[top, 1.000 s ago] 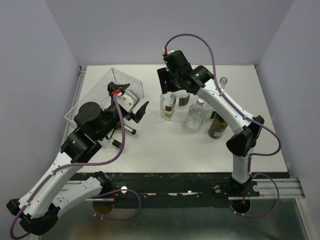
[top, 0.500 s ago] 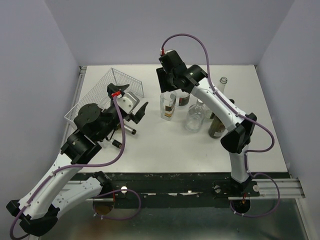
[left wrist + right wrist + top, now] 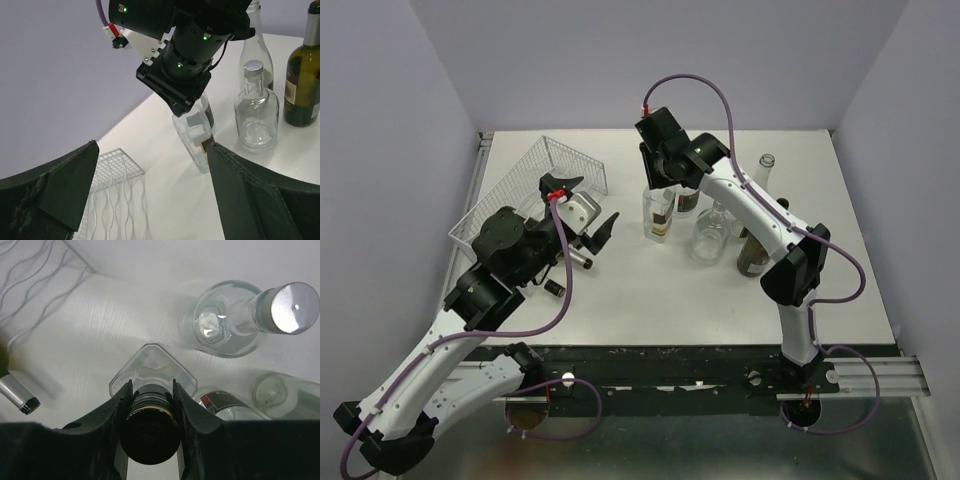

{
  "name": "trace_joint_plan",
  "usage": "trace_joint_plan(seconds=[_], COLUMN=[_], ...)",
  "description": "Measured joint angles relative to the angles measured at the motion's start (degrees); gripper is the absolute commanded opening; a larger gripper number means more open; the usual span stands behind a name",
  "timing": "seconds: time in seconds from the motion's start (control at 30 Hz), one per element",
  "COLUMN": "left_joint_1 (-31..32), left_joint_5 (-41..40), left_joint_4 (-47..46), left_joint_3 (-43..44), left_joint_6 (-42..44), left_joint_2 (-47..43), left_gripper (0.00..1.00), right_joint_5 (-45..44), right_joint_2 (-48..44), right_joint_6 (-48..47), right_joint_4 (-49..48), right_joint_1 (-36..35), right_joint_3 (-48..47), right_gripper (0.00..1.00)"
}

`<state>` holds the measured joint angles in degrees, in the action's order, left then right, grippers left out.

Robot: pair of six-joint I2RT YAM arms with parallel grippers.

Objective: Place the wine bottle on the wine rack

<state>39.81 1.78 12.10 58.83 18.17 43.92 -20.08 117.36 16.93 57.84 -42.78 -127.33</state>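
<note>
Left hand: the left gripper (image 3: pixel 150 150) is spread wide open and holds nothing.
Lying bottle: a lying bottle (image 3: pixel 17 396) with a silver cap rests on its side, to the left of the right gripper (image 3: pixel 151 392) and a bit nearer.
Right hand: the right gripper squeezes the dark cap of the wine bottle (image 3: pixel 196 142), one finger on each side.
Wine bottle: it is right under the right gripper. It is clear glass with flat sides. It stands up, so its long way runs up and down.
Wine rack: the wine rack (image 3: pixel 525 180) sits to the left of the right gripper, near the bottle but not touching it (the left gripper is closer to it, but that one has no bottle).
Next move, my guess: the bottle has to go left and be tipped on its side to lie in the wavy wires.
Far side: a round clear bottle (image 3: pixel 225 320) is just right of the gripper, and a dark green bottle (image 3: pixel 301 85) is past it.
</note>
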Motion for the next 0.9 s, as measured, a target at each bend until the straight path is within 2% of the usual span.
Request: trace_joint_plan(seconds=[0.27,0.63,0.77,0.9], left_joint_1=[0.0,0.0,-0.07,-0.07], left_joint_5=[1.86,6.51,10.97,16.72], left_joint_4=[-1.64,-3.39,-6.23,-8.24], left_joint_3=[-3.41,-9.51,-14.78,-21.2], left_joint_6=[-1.31,-9.68,-14.67,-18.01], left_joint_2=[-2.49,-7.15,-9.49,-10.49], left_gripper=[0.99,0.99,0.99,0.99], right_joint_5=[4.66,21.16,25.79,30.27], right_joint_2=[-5.42,-27.45,-34.38,-37.44], right_joint_6=[-0.07,-2.62,-3.08,-2.97], right_joint_4=[1.42,-0.44,-2.71,-4.04], right_joint_1=[0.26,0.24,0.24,0.26], right_joint_3=[3.67,15.37,22.01,26.47], right_gripper=[0.0,0.0,0.0,0.0])
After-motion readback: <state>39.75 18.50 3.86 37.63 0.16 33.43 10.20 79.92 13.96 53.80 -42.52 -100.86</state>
